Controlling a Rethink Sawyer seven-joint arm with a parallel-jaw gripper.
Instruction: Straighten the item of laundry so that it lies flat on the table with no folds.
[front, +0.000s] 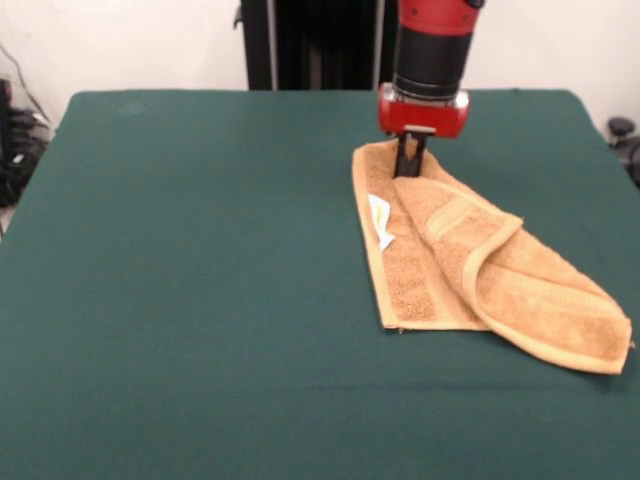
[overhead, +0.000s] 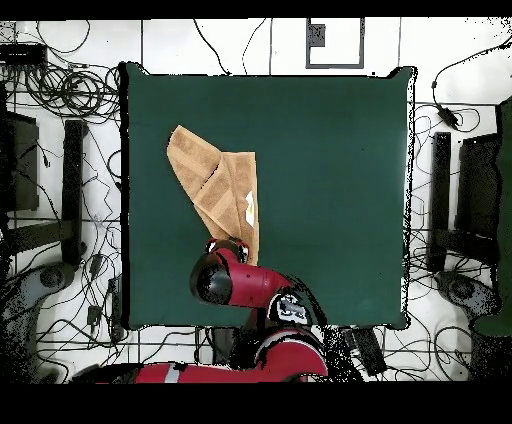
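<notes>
Reaching straight down from above, the red and black arm sets its pincer on the far corner of the towel. The dark fingers stand close together with their tips at the cloth, but whether they are nipping the fabric or only pressing on it cannot be told from either view.

The towel lies on the green surface and spreads away from the pincer toward the camera in the front view. It is not flat — one long panel runs straight out from the pincer to a hemmed edge, and a second layer is folded over it on a slant, ending in a broad flap at the corner farthest from the pincer. A woven band shows along the folded layer. A small white tag lies on the straight panel, a little way out from the pincer and near the towel's outer hem.

From overhead, the arm's round wrist covers the pincer, and the towel stretches from it as an angled, doubled shape with the tag near one edge. Cables lie on the floor around the surface.
</notes>
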